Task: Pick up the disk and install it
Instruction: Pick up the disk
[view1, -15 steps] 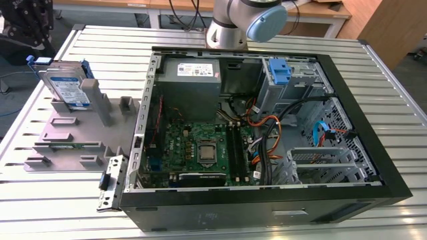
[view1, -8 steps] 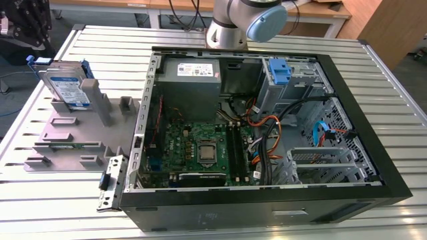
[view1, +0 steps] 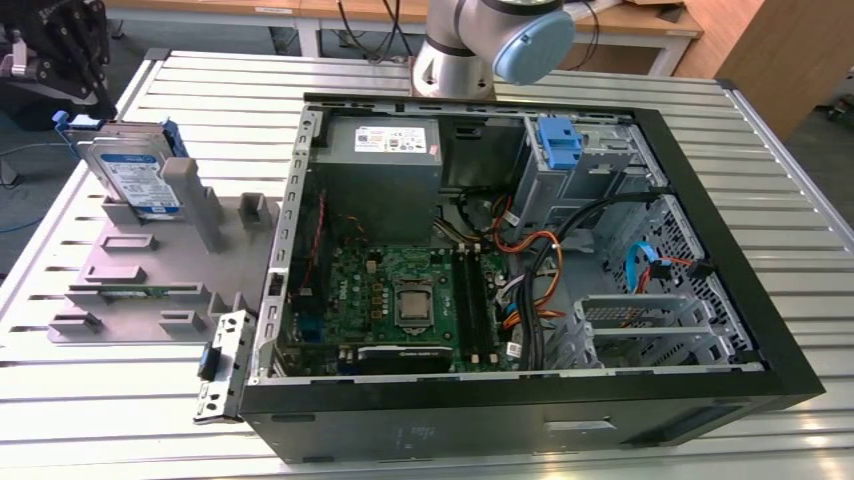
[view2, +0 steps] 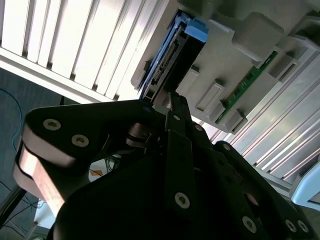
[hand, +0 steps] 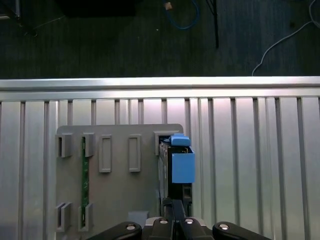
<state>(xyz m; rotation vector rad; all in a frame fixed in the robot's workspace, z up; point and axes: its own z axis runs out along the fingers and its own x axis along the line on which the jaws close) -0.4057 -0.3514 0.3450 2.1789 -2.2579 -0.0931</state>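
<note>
Gripper (hand: 171, 204) status: jaws pressed together with nothing clamped, as I read both wrist views; its tips sit just beside one end of the disk's upward-facing connector edge, and I cannot confirm contact. Slatted metal table (view1: 147, 440) carries everything; open computer case (view1: 747, 300) lies on its side across the middle and the exterior view's right; grey holder fixture (view1: 147, 270) rests on the table just beside the case, at the exterior view's left. Disk (view1: 134, 175) stands on edge in a slot at a corner of that fixture, outside the case, framed by blue rails with a blue tab (hand: 182, 167) on top; green memory module (hand: 84, 170) sits in another fixture slot, apart from the disk.
</note>
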